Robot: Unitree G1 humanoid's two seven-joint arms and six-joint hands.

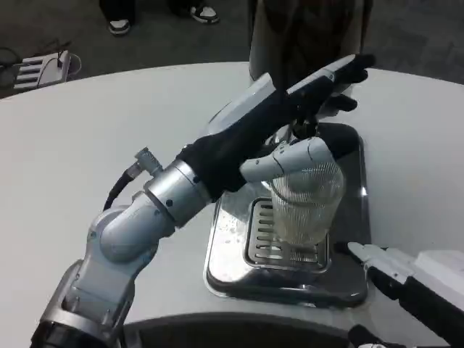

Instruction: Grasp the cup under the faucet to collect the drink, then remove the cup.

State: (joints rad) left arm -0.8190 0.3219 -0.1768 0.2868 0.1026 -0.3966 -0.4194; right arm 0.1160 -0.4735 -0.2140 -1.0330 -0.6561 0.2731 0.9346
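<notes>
A clear ribbed cup (pixel 304 206) stands upright on the slotted grate of a steel drip tray (pixel 225 250), under the faucet (pixel 301 130) of a dark dispenser (pixel 304 29). My left arm reaches in from the lower left. My left hand (pixel 290 119) is above the cup's top, with the thumb (pixel 286 161) lying across my view of the near upper side of the cup. Its fingers (pixel 341 72) stretch straight out past the cup toward the dispenser, not curled on it. My right hand (pixel 395 272) is low at the right, beside the tray's front right corner, fingers apart and holding nothing.
The tray sits on a white round table (pixel 94 123) with wide bare surface to the left and right. The dispenser body rises at the back behind the tray. Feet of people and a grey box (pixel 40 69) are on the floor beyond the table's far edge.
</notes>
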